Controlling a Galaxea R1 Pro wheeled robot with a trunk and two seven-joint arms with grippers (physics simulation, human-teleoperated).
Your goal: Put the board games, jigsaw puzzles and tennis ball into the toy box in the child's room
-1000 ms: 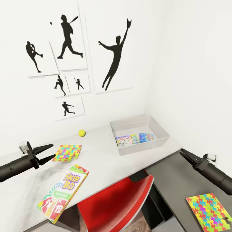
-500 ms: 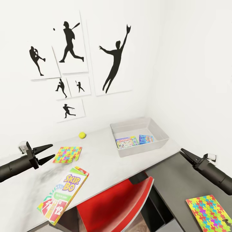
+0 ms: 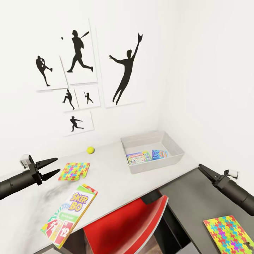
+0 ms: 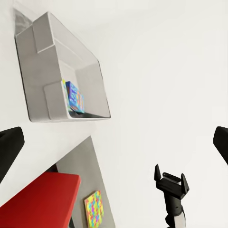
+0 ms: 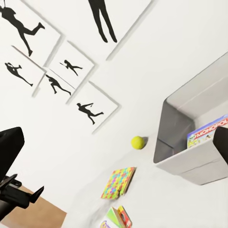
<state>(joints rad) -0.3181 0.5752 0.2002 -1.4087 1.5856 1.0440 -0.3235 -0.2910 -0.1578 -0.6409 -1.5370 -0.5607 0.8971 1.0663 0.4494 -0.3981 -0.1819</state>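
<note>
Drifting slightly, the head view left things unmoved: left gripper (image 3: pixel 51 168) gaped empty beside the table's jigsaw puzzle (image 3: pixel 74 170); right gripper (image 3: pixel 204 170), also open, held nothing. Toy box (image 3: pixel 152 167) awaited more.

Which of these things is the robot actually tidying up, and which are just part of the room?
Part of the job:
toy box holding two board games
Skip-Bo game
jigsaw puzzle on the table
second jigsaw puzzle, lying on the dark surface lower right
tennis ball

Just part of the room:
baseball silhouette pictures
red chair
</note>
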